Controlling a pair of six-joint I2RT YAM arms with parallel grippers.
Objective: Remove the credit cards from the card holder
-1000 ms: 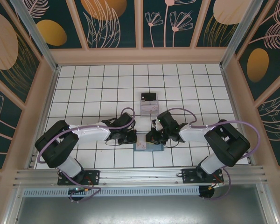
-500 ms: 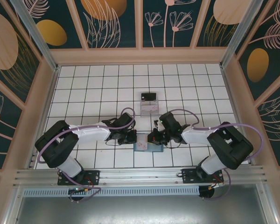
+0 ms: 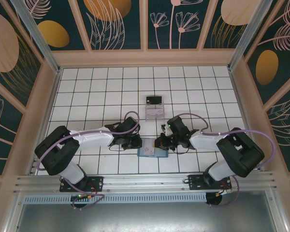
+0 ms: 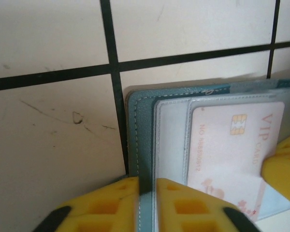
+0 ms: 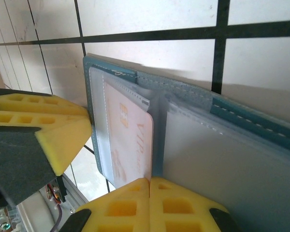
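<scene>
Top external view has the card holder (image 3: 151, 152) lying opened flat on the table (image 3: 87, 92) at about 6 o'clock, close to the arm bases. The left gripper (image 3: 137, 143) is at its 10 o'clock corner and the right gripper (image 3: 159, 143) at its 1 o'clock corner. Well apart from it, toward 12 o'clock, stands a clear tray (image 3: 154, 114), and a dark card (image 3: 154, 100) lies at the tray's far end. I judge this to be one of the two credit cards, already out, though it is too small to be sure.

Left wrist view shows the other half of the job not yet done. The pale card (image 4: 232, 145), printed with pinkish letters and a chip, sits inside a clear pocket (image 4: 171, 145) of the holder. At 6 o'clock of that view the left gripper's fingers stand a narrow slit apart, and the holder's stitched teal edge runs into the slit. Whether they clamp it or merely straddle it I cannot tell.

Right wrist view shows the right gripper's fingers pressed tight together at 6 o'clock, their seam meeting the end of the pale card. Whether a sliver of the card is nipped between them cannot be made out.

By my reckoning the task is about halfway done. What remains is to draw the pale card clear of its pocket while the holder is kept from sliding, then set it down away from the holder.
</scene>
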